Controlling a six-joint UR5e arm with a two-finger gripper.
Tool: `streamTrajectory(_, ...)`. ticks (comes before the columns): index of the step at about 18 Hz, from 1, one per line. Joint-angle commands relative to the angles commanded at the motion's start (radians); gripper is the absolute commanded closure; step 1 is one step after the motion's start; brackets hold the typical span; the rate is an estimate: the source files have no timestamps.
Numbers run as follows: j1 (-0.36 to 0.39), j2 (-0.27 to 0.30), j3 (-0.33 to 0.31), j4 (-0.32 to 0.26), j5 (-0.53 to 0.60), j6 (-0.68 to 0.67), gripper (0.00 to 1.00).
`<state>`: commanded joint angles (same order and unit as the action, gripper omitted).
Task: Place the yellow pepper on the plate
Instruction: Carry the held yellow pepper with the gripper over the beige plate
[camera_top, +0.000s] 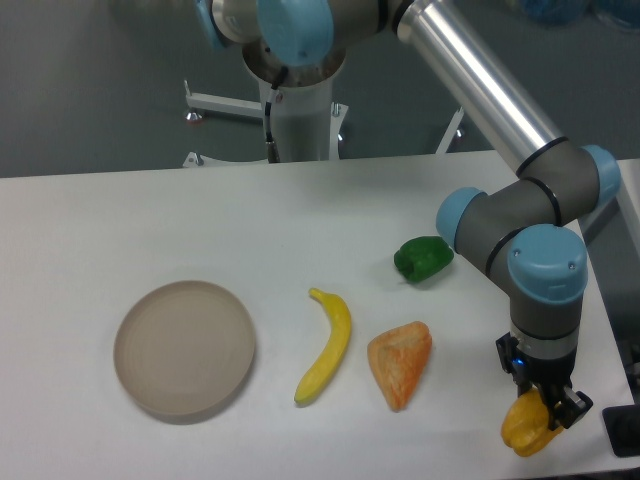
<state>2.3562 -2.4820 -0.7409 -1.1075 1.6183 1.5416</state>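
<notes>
My gripper (545, 412) pinches yellow pepper (527, 427) at table's near right corner; I see plate (184, 347) far left, bare. Grasp looks done; carry and release remain.

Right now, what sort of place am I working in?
Probably a robotics lab or test bench: a plain white table set with toy-like food, a banana and a yellow pepper at the gripper, and a bare grey floor behind.
</notes>
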Motion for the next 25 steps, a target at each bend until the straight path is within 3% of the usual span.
streamTrajectory(5, -0.015, 0.038, -0.031, -0.017, -0.002, -0.020, 0.58)
streamTrajectory(9, -0.031, 0.145, -0.141, -0.049, -0.009, -0.087, 0.58)
streamTrajectory(12, -0.072, 0.231, -0.208, -0.115, -0.009, -0.170, 0.58)
streamTrajectory(16, -0.149, 0.356, -0.328, -0.149, -0.043, -0.368, 0.58)
streamTrajectory(20, -0.236, 0.471, -0.487, -0.153, -0.071, -0.591, 0.58)
streamTrajectory(25, -0.363, 0.500, -0.564, -0.152, -0.086, -0.969, 0.58)
